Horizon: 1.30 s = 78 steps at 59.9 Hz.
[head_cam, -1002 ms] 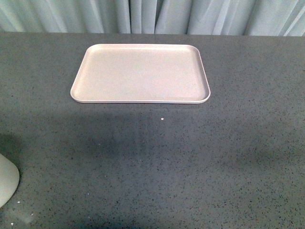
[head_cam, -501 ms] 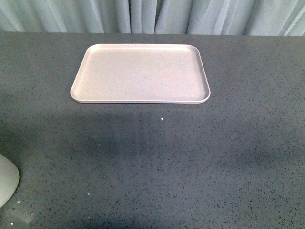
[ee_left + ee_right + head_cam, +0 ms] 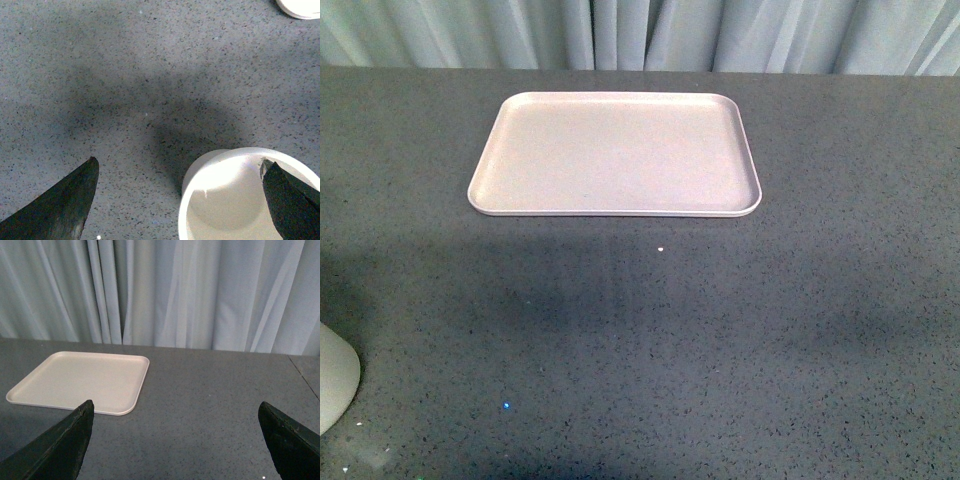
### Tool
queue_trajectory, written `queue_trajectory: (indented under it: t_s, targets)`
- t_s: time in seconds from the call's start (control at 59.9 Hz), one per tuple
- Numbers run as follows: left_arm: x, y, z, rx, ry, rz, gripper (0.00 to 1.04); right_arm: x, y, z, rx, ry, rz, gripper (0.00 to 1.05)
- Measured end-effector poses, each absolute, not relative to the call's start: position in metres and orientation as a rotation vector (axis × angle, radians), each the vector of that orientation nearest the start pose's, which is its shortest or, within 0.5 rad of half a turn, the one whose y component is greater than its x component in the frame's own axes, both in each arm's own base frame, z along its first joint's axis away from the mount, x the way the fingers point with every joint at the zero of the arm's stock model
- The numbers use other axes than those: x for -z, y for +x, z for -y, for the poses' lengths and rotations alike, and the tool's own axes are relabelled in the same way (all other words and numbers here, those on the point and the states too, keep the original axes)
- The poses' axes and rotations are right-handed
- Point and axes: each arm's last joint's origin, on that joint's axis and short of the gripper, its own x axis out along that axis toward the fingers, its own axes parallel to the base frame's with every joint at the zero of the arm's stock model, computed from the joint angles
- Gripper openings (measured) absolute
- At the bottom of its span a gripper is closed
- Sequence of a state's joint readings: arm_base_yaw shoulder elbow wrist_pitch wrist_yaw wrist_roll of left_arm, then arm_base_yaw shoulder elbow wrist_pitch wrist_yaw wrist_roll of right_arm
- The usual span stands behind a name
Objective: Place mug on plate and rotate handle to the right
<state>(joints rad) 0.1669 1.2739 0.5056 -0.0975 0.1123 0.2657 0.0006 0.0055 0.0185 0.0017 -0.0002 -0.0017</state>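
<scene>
While the front view is catching only a sliver of the mug (image 3: pixel 334 385), well apart from the plate (image 3: pixel 620 150), the left wrist view is showing the left gripper (image 3: pixel 179 167) spread, one finger over its rim; the right gripper (image 3: pixel 175 409) is gaping too.

Mug (image 3: pixel 225 200) upright, apart frm plate (image 3: pixel 615 155).
</scene>
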Motion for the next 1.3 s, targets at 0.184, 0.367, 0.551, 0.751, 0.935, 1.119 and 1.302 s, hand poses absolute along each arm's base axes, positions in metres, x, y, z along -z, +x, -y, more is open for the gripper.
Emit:
queue_trajectory:
  t_s: [0.184, 0.367, 0.551, 0.751, 0.935, 1.119, 1.302]
  targets:
    - [-0.148, 0.226, -0.044, 0.053, 0.128, -0.896, 0.95, -0.170, 0.097, 0.000, -0.001, -0.002, 0.015, 0.96]
    - [-0.142, 0.224, -0.048, 0.085, 0.117, -0.934, 0.95, -0.170, 0.097, 0.000, -0.001, -0.002, 0.015, 0.96]
    - [-0.136, 0.223, -0.053, 0.104, 0.122, -0.967, 0.95, -0.170, 0.097, 0.000, -0.001, -0.002, 0.015, 0.96]
    - [-0.128, 0.223, -0.059, 0.110, 0.124, -1.000, 0.95, -0.170, 0.097, 0.000, -0.001, -0.002, 0.015, 0.96]
    - [-0.128, 0.223, -0.060, 0.126, 0.118, -1.013, 0.95, -0.170, 0.097, 0.000, -0.001, -0.002, 0.015, 0.96]
    - [-0.128, 0.222, -0.060, 0.144, 0.113, -1.031, 0.68, -0.170, 0.097, 0.000, -0.001, -0.002, 0.015, 0.96]
    - [-0.130, 0.221, -0.057, 0.168, 0.115, -1.035, 0.34, -0.170, 0.097, 0.000, -0.001, -0.002, 0.015, 0.96]
